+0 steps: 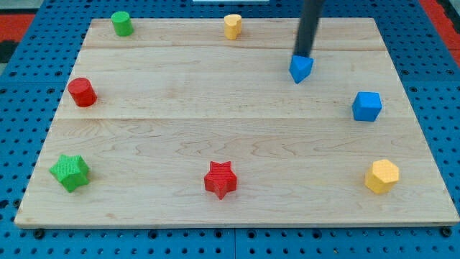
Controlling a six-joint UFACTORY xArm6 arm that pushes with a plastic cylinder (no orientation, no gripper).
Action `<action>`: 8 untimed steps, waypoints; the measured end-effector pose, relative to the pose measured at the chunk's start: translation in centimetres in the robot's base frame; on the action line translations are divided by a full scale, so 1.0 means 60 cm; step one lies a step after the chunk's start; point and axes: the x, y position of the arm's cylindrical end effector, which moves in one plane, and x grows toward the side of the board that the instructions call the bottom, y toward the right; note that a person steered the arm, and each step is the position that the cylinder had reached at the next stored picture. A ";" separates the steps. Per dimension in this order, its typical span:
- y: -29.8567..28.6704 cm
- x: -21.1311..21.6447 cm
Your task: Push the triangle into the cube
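A blue triangle block (301,69) lies on the wooden board (180,122) at the upper right. A blue cube (366,106) sits below and to the right of it, near the board's right edge. My tip (303,55) is the lower end of a dark rod coming down from the view's top. It touches or nearly touches the triangle's top edge, on the side away from the view's bottom.
A green cylinder (121,24) and a yellow block (232,26) stand along the top edge. A red cylinder (82,93) is at the left, a green star (70,173) at lower left, a red star (220,179) at bottom centre, a yellow hexagon (382,176) at lower right.
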 end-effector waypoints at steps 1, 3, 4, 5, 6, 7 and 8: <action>-0.029 0.035; 0.044 0.109; 0.010 0.038; 0.062 0.049; 0.070 0.106; 0.095 0.119; 0.110 0.116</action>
